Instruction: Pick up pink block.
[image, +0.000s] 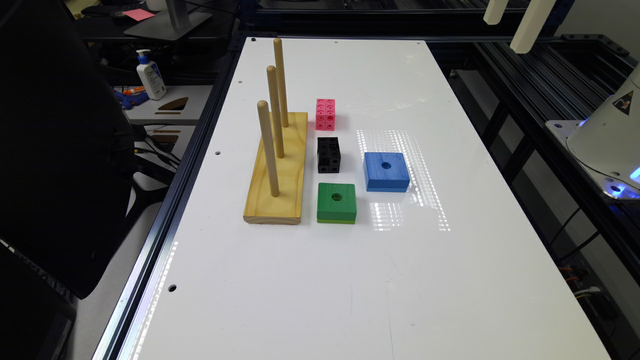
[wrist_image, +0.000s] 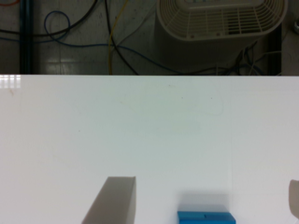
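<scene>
I see bare white desk (image: 450, 125) toward the exterior view's right of the small pink plastic block (image: 325, 114) (wooden peg board (image: 280, 170) and black cube block (image: 329, 155) crowd the other sides).

A robotics lab: white table (image: 450, 280) on black aluminium framing (image: 545, 65), loose floor cables (wrist_image: 93, 42)

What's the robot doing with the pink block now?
Tool open, holding nothing. Pink block untouched on the table, beside the peg board. Black block just next to it.

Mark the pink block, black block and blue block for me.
pink block (image: 325, 114), exterior view, front face.
black block (image: 328, 155), exterior view, front face.
blue block (image: 386, 171), exterior view, top face beside hole.
</scene>
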